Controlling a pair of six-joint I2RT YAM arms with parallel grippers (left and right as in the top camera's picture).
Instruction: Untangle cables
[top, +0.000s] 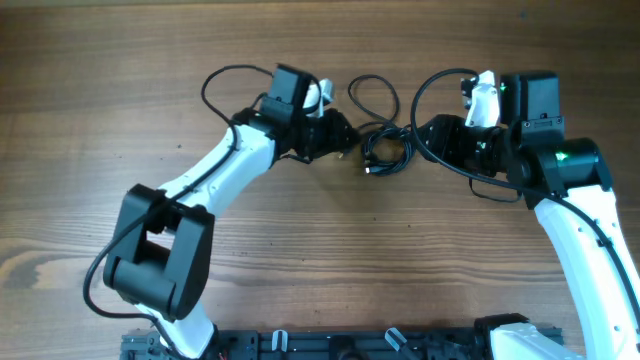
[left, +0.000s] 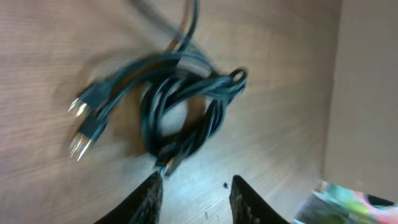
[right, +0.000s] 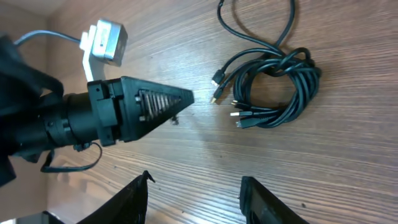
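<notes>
The cables are thin black cords coiled in a small bundle on the wooden table, between my two grippers, with one loose loop running off toward the far edge. In the left wrist view the bundle lies just ahead of my open, empty left gripper, with gold-tipped plugs at its left. In the right wrist view the bundle lies beyond my open, empty right gripper. Overhead, the left gripper is just left of the bundle and the right gripper just right of it.
The left arm's fingers show in the right wrist view, pointing at the bundle from the left. Thicker black arm wires loop above each arm. A dark rail runs along the near table edge.
</notes>
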